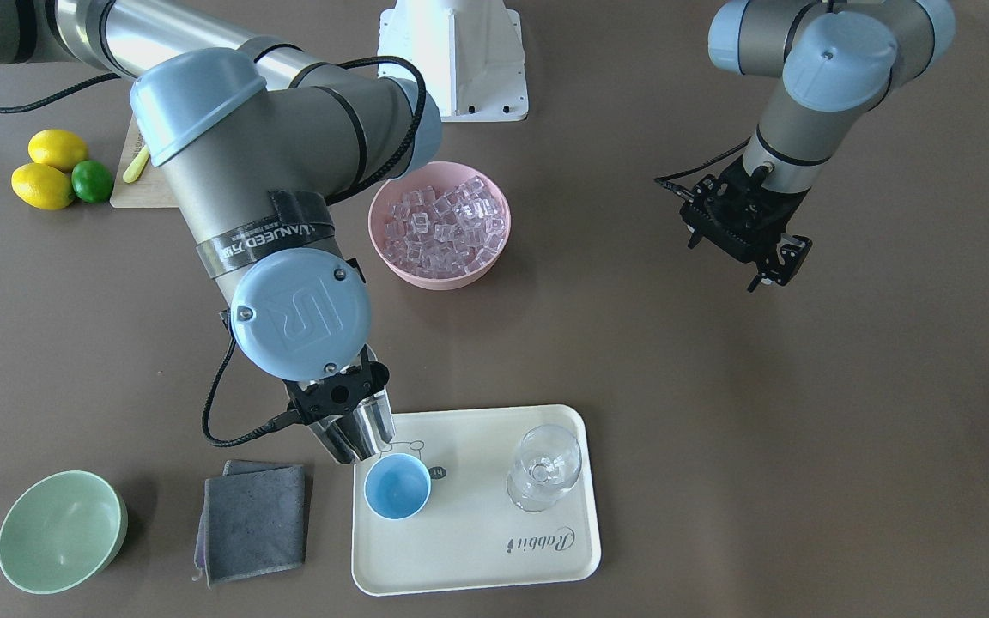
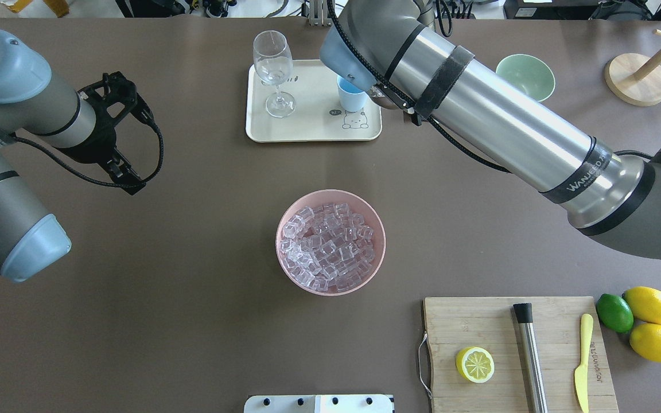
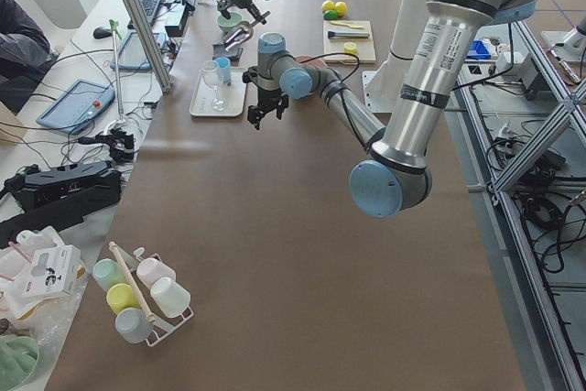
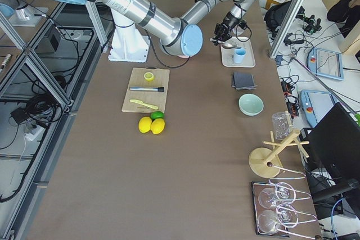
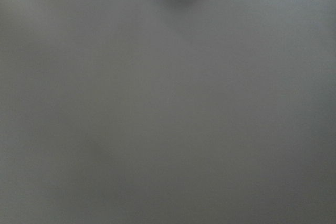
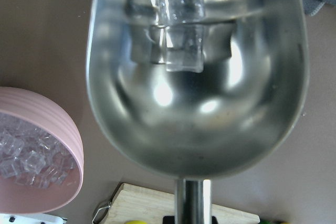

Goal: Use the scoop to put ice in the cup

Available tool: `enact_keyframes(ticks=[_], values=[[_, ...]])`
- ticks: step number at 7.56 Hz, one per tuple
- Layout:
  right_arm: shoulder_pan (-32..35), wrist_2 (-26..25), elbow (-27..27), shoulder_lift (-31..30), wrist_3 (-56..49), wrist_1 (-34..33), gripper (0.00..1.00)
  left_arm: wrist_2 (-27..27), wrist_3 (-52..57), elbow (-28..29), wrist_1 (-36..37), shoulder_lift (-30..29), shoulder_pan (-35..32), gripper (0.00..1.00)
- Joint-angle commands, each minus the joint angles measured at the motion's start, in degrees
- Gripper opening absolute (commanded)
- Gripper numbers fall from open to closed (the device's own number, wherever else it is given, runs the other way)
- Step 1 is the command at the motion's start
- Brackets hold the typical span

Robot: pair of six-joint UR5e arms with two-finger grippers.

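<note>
My right gripper (image 1: 338, 396) is shut on the handle of the steel scoop (image 1: 361, 432), whose trough tilts down right beside the rim of the light-blue cup (image 1: 397, 486). The cup stands on the cream tray (image 1: 477, 558), and no cubes show inside it. In the right wrist view, a clear ice cube or two (image 6: 181, 24) lies at the far lip of the scoop (image 6: 194, 108). The pink bowl (image 1: 439, 275) at mid-table is heaped with ice (image 1: 443, 225). My left gripper (image 1: 748, 249) hangs open and empty over bare table, far from the tray.
A stemmed wine glass (image 1: 544, 468) shares the tray. A grey cloth (image 1: 254, 519) and a pale green bowl (image 1: 61, 530) lie beside the tray. Near the robot, a cutting board (image 2: 497, 327) holds a lemon half, a steel cylinder and a knife. Lemons and a lime (image 2: 614, 312) sit next to it.
</note>
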Motion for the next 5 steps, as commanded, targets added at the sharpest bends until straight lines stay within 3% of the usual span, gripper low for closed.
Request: enact_keyframes(ticks=[1,3,5], values=[[0.1,-0.3,-5.0,3.7,-4.6,-5.3,0.0,-1.3,-0.3,-0.2,0.6,1.9,-0.5,0.98],[0.6,-0.7,-9.2,6.4,-6.2,-5.9,0.0,-1.9,-0.5,-0.6,3.0,4.7,-4.4,0.98],[0.7,-1.3,-13.8,8.3,-6.9,-5.9,0.0,-7.7,-0.1,-0.7,3.4,11.8,-12.5,0.98]])
